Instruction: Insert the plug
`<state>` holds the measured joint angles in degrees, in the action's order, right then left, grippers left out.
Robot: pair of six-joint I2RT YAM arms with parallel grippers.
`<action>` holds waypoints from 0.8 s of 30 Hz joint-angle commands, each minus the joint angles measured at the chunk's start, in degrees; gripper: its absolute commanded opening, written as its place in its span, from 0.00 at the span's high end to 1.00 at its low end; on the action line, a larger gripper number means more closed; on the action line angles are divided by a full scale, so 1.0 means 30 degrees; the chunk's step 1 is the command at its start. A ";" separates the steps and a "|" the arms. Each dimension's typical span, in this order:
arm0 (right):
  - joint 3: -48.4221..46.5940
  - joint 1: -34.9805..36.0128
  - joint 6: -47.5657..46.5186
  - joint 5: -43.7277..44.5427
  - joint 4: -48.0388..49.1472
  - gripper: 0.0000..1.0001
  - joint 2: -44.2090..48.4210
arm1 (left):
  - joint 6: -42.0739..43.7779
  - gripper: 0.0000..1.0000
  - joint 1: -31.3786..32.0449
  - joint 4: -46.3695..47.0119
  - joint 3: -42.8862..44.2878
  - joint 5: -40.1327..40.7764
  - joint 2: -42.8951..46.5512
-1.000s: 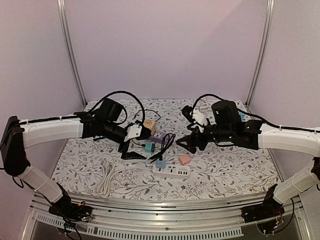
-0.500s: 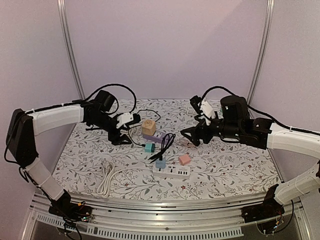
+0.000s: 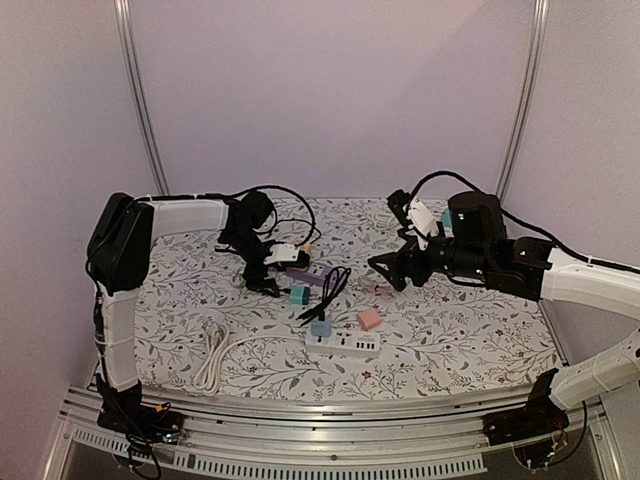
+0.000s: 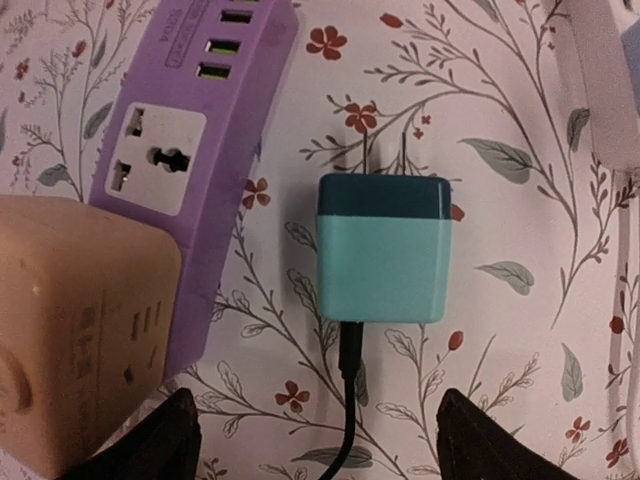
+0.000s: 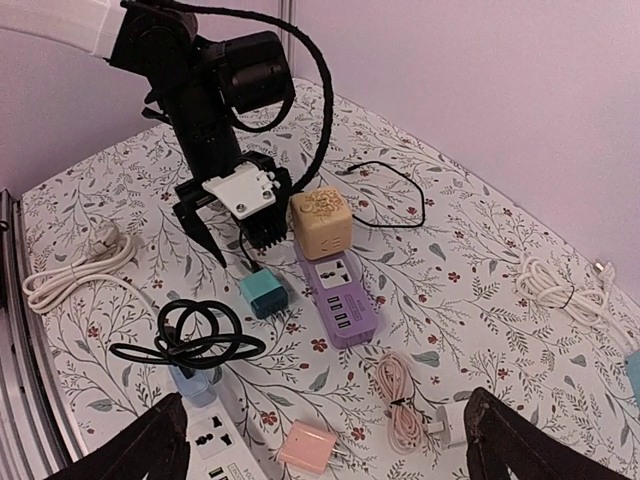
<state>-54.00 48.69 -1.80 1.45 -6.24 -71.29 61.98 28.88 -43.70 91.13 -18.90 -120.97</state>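
Observation:
The plug (image 4: 382, 250) is a teal block with a dark top and two prongs. It lies flat on the flowered cloth, and a black cable leaves its near end. My left gripper (image 4: 322, 442) hangs open just above it, one finger on each side of the cable and touching nothing. The top view shows the same plug (image 3: 299, 295) below that left gripper (image 3: 265, 283). A purple power strip (image 4: 190, 130) lies just left of the plug. My right gripper (image 5: 325, 440) is open and empty, held high over the cloth to the right (image 3: 385, 270).
A tan cube socket (image 5: 320, 222) stands at the purple strip's far end. A white power strip (image 3: 343, 344) near the front holds a blue plug (image 3: 321, 326). A pink plug (image 3: 369, 319), a pink coiled cable (image 5: 400, 405) and white cords (image 3: 212, 355) lie around.
The left arm has folded back and its gripper now points down over the teal plug. The right gripper has drawn back to the right and a little away from the strips.

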 commanded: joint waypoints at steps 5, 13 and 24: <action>0.0318 -0.0116 -0.0951 0.1165 -0.0511 0.05 0.0338 | 0.2646 0.21 0.0977 -0.2134 -0.0866 -0.1050 0.0019; -0.0401 -0.0119 -0.1288 0.0322 -0.0679 0.05 -0.0756 | 0.1009 0.20 0.1219 0.0424 0.0079 0.0075 -0.1320; -0.0210 -0.0118 -0.1330 0.0278 -0.0656 0.05 -0.0673 | 0.1042 0.21 0.1525 0.1113 0.0128 0.0122 -0.1933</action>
<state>-53.98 48.69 -5.26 2.70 -7.62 -73.23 65.36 32.27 -41.95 90.87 -18.76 -125.16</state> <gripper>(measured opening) 0.955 0.797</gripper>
